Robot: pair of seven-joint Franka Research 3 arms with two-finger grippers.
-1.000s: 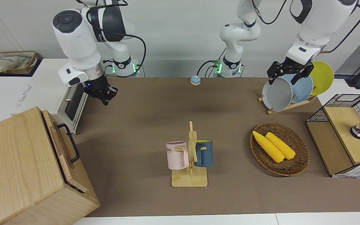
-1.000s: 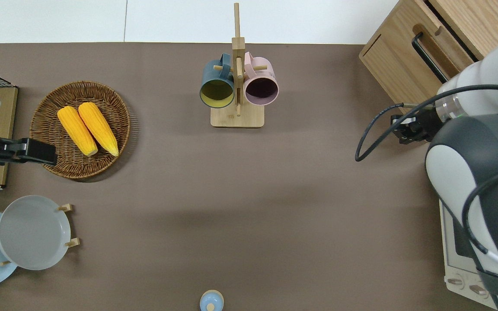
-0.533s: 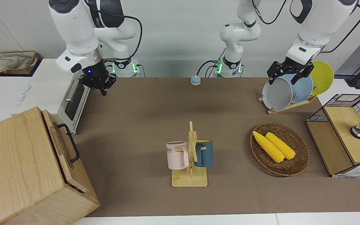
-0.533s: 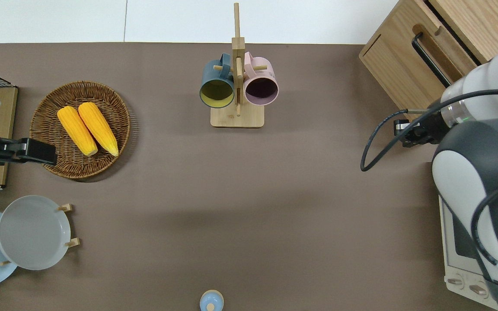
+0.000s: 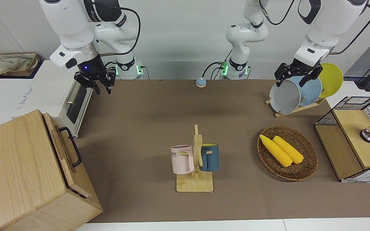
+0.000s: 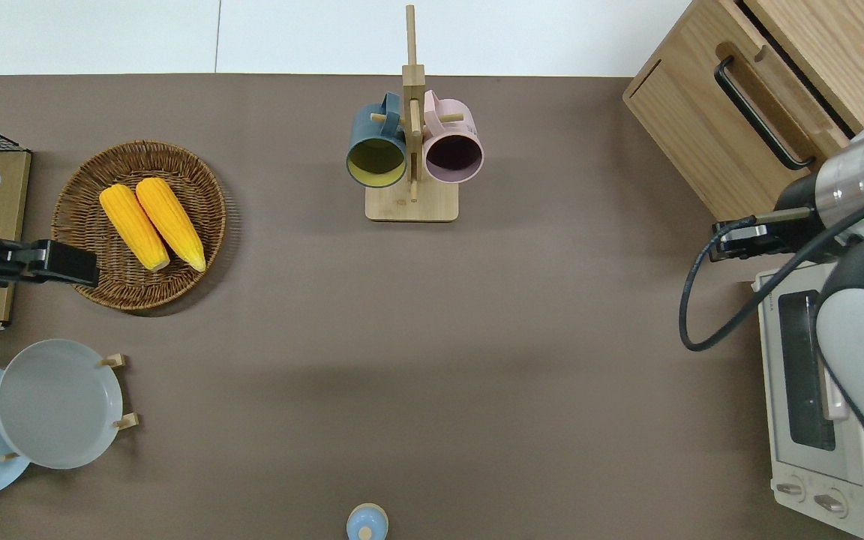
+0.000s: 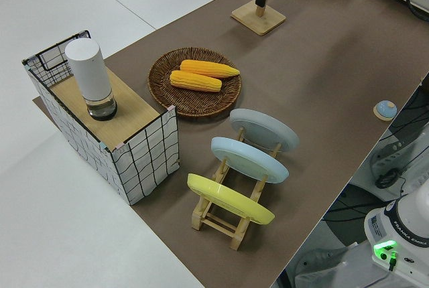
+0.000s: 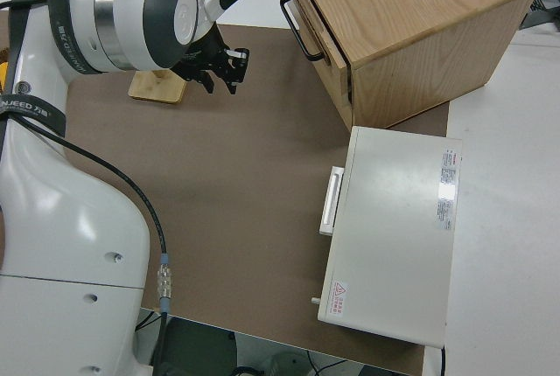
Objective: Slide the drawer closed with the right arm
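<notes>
Drawer [image 5: 63, 150] is seen in the front view set into the upper front of the wooden cabinet [image 5: 18, 173] at the right arm's end of the table [image 5: 146, 106], its black loop handle [image 5: 72, 146] facing the table's middle; a narrow dark gap is noted along the panel edge, so it is not quite flush. Right gripper [image 5: 97, 86] is held in the air, apart from the handle, fingers spread and nothing between them. A white toaster oven [image 5: 72, 106] is noted just beside the cabinet, nearer to the robots. Left arm is parked.

Overhead view: the drawer [image 6: 766, 112] and its handle [image 6: 758, 112] are seen in full, untouched. The right gripper [image 6: 732, 240] is placed over bare table just off the cabinet's corner and the oven's [image 6: 807, 382] farther end. A mug stand [image 6: 411, 202] is noted farther from the robots at mid-table, and a basket of corn [image 6: 139, 225] toward the left arm's end.

Left side view: the basket [image 7: 194, 84], a plate rack [image 7: 228, 218] and a wire-mesh box [image 7: 127, 140] are shown clearly.

Right side view: the right gripper [image 8: 223, 74] is seen with fingers parted and empty, well short of the drawer [image 8: 319, 31].
</notes>
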